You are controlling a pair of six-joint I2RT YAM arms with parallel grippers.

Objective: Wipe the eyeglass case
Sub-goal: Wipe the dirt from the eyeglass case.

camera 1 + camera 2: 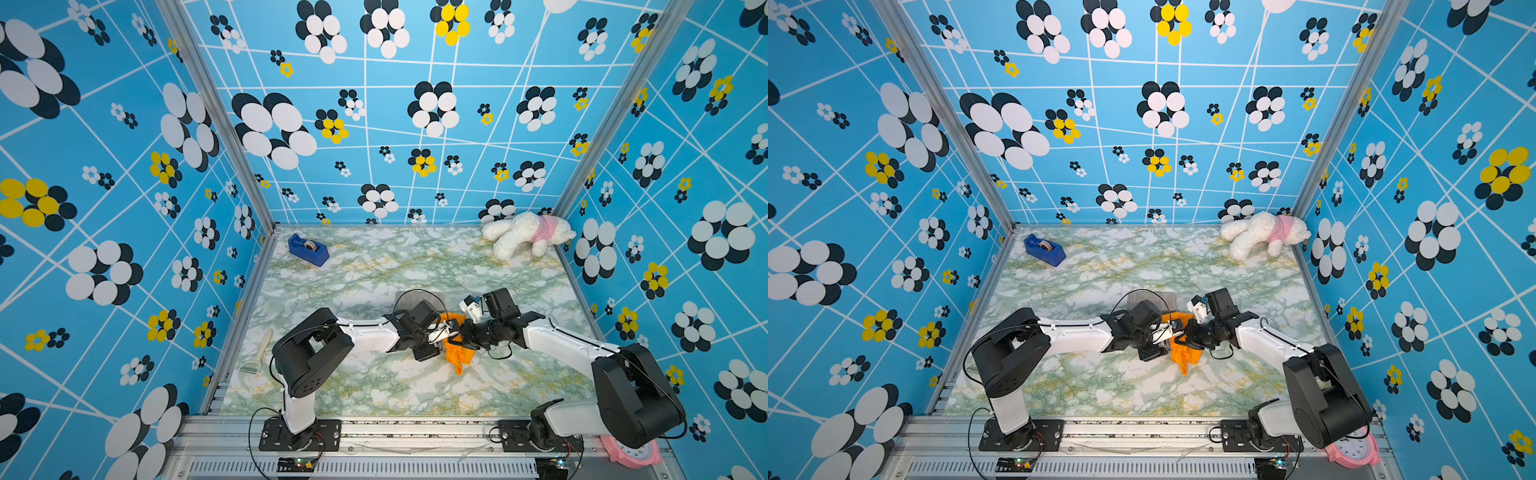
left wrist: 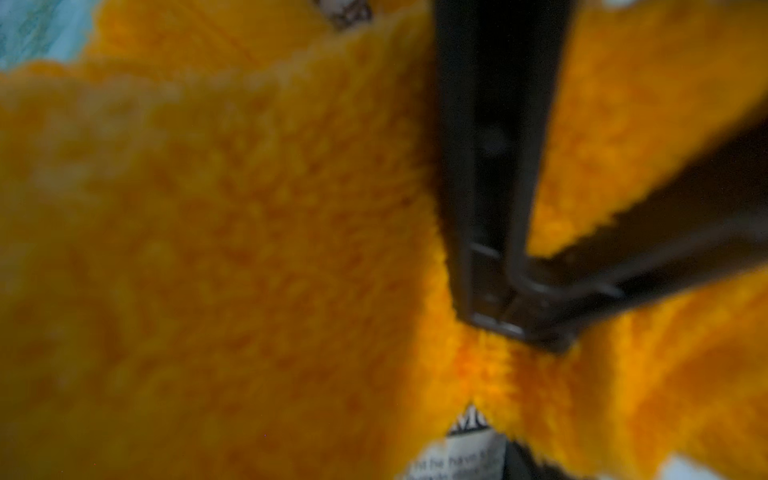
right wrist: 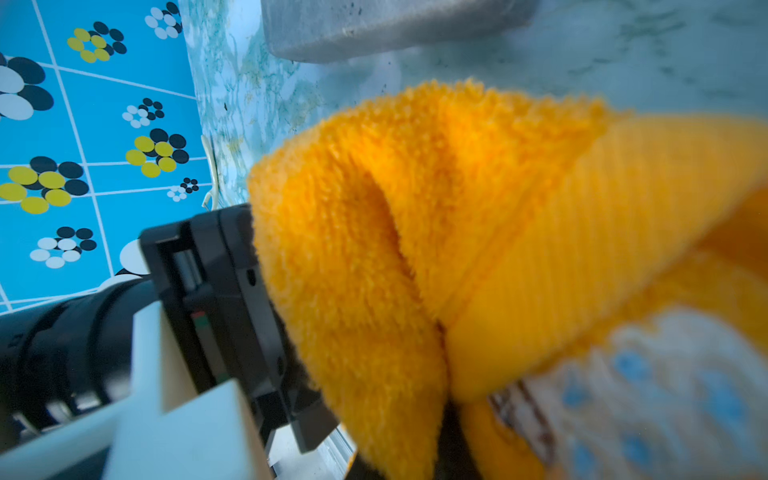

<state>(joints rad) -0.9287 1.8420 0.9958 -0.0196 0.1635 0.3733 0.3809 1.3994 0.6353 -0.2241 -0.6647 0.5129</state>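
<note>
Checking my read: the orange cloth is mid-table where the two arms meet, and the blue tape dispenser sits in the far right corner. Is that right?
Not quite. The blue tape dispenser sits in the far left corner, as both top views show; the far right corner holds the white plush toy. The orange cloth is mid-table where the arms meet, as you said.

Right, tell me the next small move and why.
Probably a short rubbing stroke of the right pincer along the blue-dotted case: it is shut on the orange cloth, which lies bunched against that case beside the part-open left pincer.

White-linked arms (image 1: 365, 334) have bulky black joints (image 1: 309, 357) and screwed-down black baseplates (image 1: 330, 434).
</note>
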